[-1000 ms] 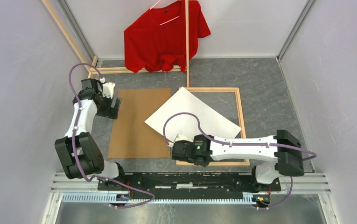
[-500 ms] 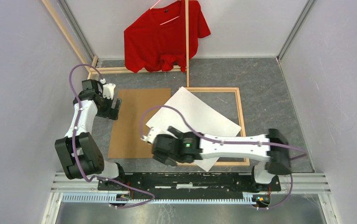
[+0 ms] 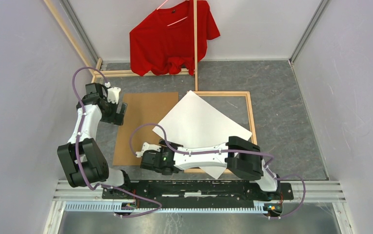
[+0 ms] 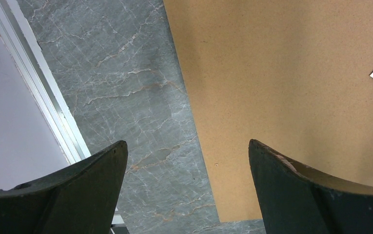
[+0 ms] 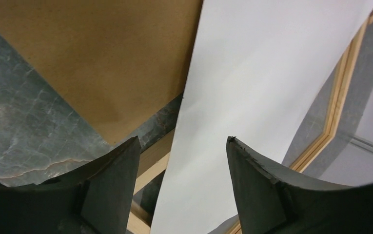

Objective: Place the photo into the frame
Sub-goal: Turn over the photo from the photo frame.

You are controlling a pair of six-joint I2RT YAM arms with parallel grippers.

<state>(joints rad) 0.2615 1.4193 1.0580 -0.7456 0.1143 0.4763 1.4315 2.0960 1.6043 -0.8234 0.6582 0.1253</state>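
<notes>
Photo: the photo [image 3: 201,124] lies white back up, skewed across the frame [image 3: 250,122]. One corner hangs over the near strip at 6 o'clock and another laps onto the backing board [image 3: 145,126] at 9 o'clock.
Long axis: I read the photo's long edges as running from about 10 to 4 o'clock, while the frame runs 12 to 6, so the print has to be turned before it can drop in.
Bearing from right gripper: from the right gripper [image 3: 147,158] the photo sits at about 2 o'clock. In the wrist view its edge [image 5: 262,97] fills the gap ahead of the fingers, with the frame strip [image 5: 340,97] beyond.
Right gripper state: jaws parted [image 5: 182,139] and clamping nothing. The sheet looks to be below the tips, though this angle leaves me unsure.
Left gripper state: spread wide and empty [image 4: 186,146], hovering over the board's left edge [image 4: 282,73] at 10 o'clock from the photo.
Nearer arm: the right, by a clear margin.
Change over 1 second: the right gripper has swung from the photo's near-left edge toward 9 o'clock and its arm has stretched further out. This uncovers the overhanging near corner. The photo seems barely shifted, and the left arm has not moved.
</notes>
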